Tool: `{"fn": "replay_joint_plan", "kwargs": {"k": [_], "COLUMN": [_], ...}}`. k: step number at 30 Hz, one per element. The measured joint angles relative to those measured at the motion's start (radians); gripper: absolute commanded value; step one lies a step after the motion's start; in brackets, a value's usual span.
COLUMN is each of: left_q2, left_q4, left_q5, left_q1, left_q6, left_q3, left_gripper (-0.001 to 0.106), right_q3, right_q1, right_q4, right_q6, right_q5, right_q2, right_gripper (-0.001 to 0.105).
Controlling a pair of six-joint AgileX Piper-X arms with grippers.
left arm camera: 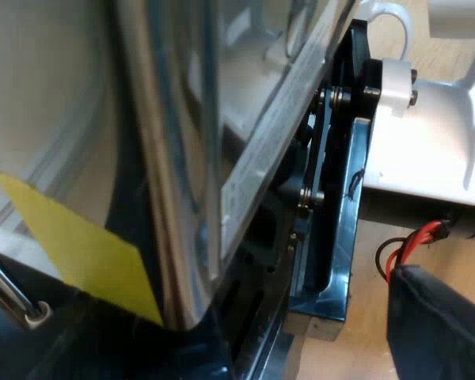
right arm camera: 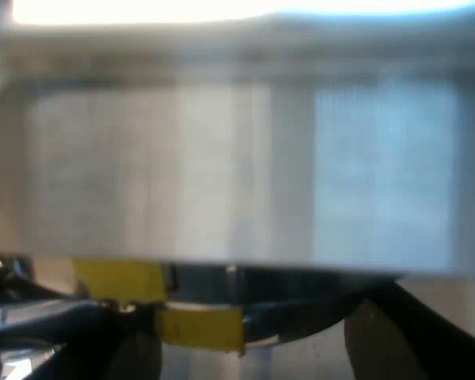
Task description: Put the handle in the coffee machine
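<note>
Where the left wrist view looks along the shiny steel side of the espresso machine, a yellow strip of tape clings to it. The black right gripper lies close against that wall, over a pale wooden tabletop. The right wrist view adds a brushed metal panel just ahead of the jaws. I cannot tell how the jaws of the left gripper or the right stand, nor where the red-ended metal holder is.

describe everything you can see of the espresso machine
The espresso machine is seen very close: shiny metal panels that mirror the surroundings, with a rounded polished edge running down to a dark base. A yellow strip, like tape, lies on the metal. From the right wrist it is a flat, brushed-looking grey panel over a dark gap, also with yellow pieces. What touches it cannot be told.
</note>
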Motion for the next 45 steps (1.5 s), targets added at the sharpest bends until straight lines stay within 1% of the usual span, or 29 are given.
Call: {"fn": "replay_joint_plan", "kwargs": {"k": [9,12,17,18,19,20,21,23,24,25,26,27,32,36,38,41,45], "left_q2": [-0.004,-0.027,-0.093,-0.096,-0.098,-0.097,-0.097,-0.097,-0.097,-0.097,-0.097,-0.095,-0.046,0.008,0.042,0.064,0.066], "left_q4": [0.000,0.000,-0.033,-0.035,-0.039,-0.046,-0.049,-0.055,-0.055,-0.057,-0.063,-0.067,-0.122,-0.135,-0.135,-0.124,-0.080], "left_q5": [-0.006,-0.002,0.068,0.074,0.093,0.109,0.112,0.110,0.101,0.068,0.026,0.014,-0.117,-0.144,-0.187,-0.221,-0.224], "left_q1": [0.002,0.032,0.113,0.120,0.139,0.155,0.161,0.178,0.179,0.179,0.179,0.179,0.179,0.179,0.179,0.179,0.179], "left_q6": [0.000,0.000,0.008,0.008,0.008,0.008,0.008,0.008,0.008,0.008,0.008,0.008,0.008,0.008,0.008,0.008,0.008], "left_q3": [0.000,-0.004,-0.027,-0.027,-0.027,-0.027,-0.027,-0.027,-0.027,-0.027,-0.027,-0.027,-0.027,-0.027,-0.027,-0.027,-0.029], "left_gripper": [0.068,0.068,0.068,0.068,0.064,0.057,0.052,0.025,0.020,0.004,0.001,0.001,0.001,0.001,0.001,0.001,0.001], "right_q3": [0.000,0.000,0.000,0.000,0.000,0.000,0.000,0.000,0.000,0.000,0.000,0.000,0.000,0.000,0.000,0.000,0.000], "right_q1": [0.000,0.000,0.000,0.000,0.000,0.000,0.000,0.000,0.000,0.000,0.000,0.000,0.000,0.000,0.000,0.000,0.000], "right_q4": [0.000,0.000,-0.002,-0.002,-0.002,-0.002,-0.002,-0.002,-0.002,-0.002,-0.002,-0.002,-0.002,-0.002,-0.002,-0.002,-0.002], "right_q6": [0.000,0.000,0.000,0.000,0.000,0.000,0.000,0.000,0.000,0.000,0.000,0.000,0.000,0.000,0.000,0.000,0.000], "right_q5": [0.000,0.000,0.000,0.000,0.000,0.000,0.000,0.000,0.000,0.000,0.000,0.000,0.000,0.000,0.000,0.000,0.000], "right_q2": [0.000,0.000,0.000,0.000,0.000,0.000,0.000,0.000,0.000,0.000,0.000,0.000,0.000,0.000,0.000,0.000,0.000], "right_gripper": [0.054,0.054,0.054,0.054,0.054,0.054,0.054,0.054,0.054,0.054,0.054,0.054,0.054,0.054,0.054,0.054,0.054]}}
